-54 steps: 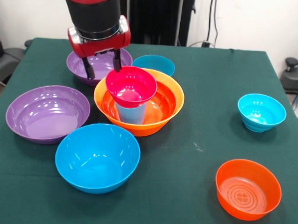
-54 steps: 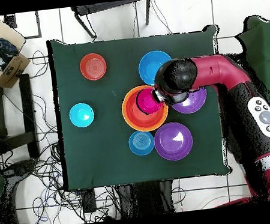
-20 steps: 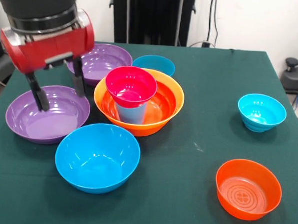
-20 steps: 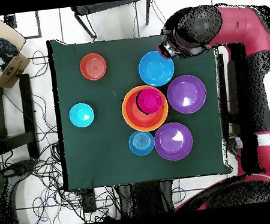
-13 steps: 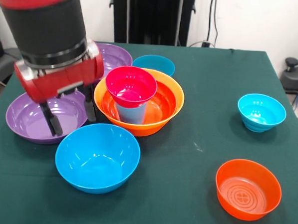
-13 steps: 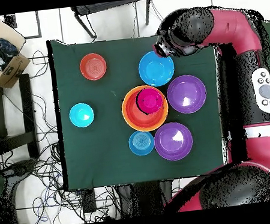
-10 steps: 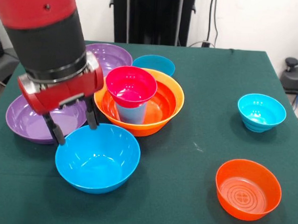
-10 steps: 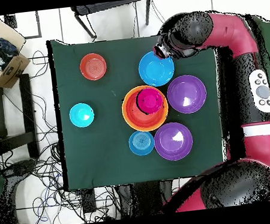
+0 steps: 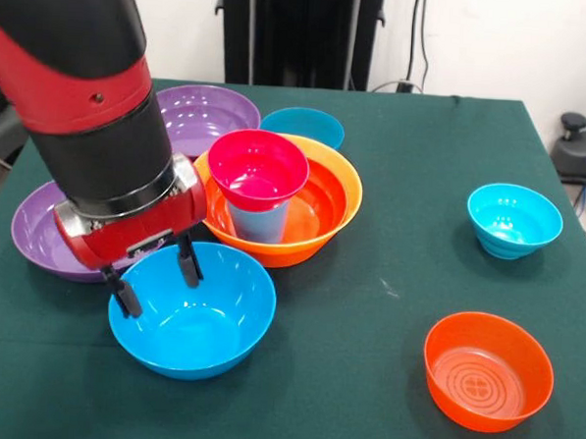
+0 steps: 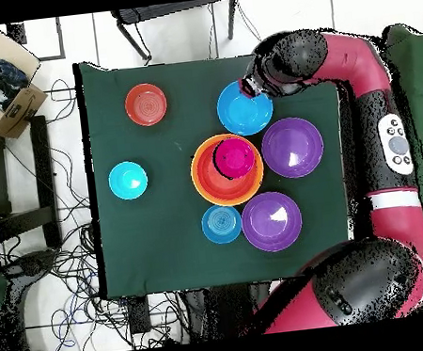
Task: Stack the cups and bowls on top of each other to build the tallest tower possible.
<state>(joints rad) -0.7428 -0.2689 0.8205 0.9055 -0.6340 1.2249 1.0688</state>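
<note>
My gripper (image 9: 155,283) is open and low over the big blue bowl (image 9: 205,313), both fingers over its left part. In the overhead view the gripper (image 10: 254,85) sits at that blue bowl's (image 10: 242,109) edge. Behind it stands the tower: a large orange bowl (image 9: 325,206) holding an upright light blue cup (image 9: 258,223), with a magenta bowl (image 9: 258,169) resting on the cup. From above, the magenta bowl (image 10: 235,157) lies within the orange bowl (image 10: 206,179).
Two purple bowls (image 9: 208,117) (image 9: 35,234) lie at the back left, the nearer one partly behind my arm. A small blue bowl (image 9: 305,125) sits behind the orange one. A cyan bowl (image 9: 514,219) and a red-orange bowl (image 9: 489,369) stand apart on the right.
My arm has swung from the magenta bowl, past the left purple bowl, and come over the blue bowl's left part. The gripper stayed open. No bowl has moved.
</note>
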